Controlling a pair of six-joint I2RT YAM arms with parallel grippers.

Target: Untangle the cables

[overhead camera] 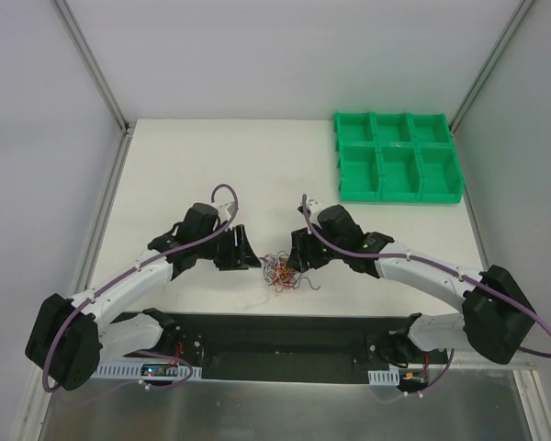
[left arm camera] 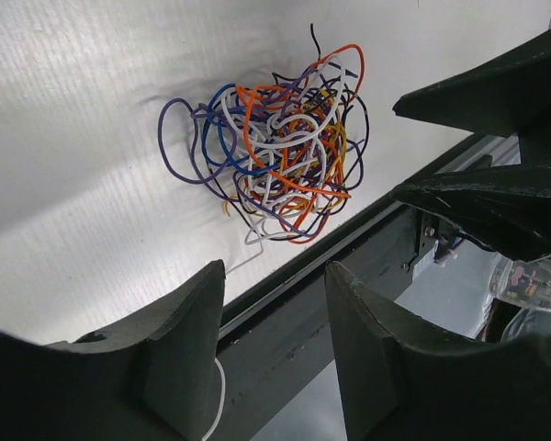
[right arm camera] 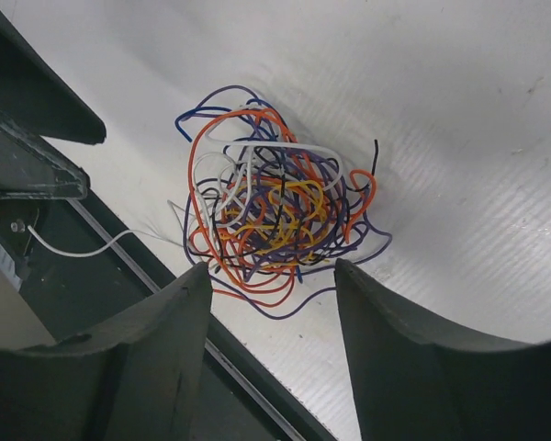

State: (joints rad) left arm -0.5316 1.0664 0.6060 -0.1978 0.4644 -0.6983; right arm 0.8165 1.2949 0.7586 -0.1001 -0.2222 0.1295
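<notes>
In the lower centre of the overhead view, the cables [overhead camera: 283, 273] lay in one knot between my left gripper [overhead camera: 246, 250] and right gripper [overhead camera: 301, 254], both with fingers apart and empty; with untangling not yet begun, I judged each must next pinch an outer loop.

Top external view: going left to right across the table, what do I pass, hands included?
left hand → cables, one tangled knot → right hand → green bin tray, farther back on the right.
</notes>
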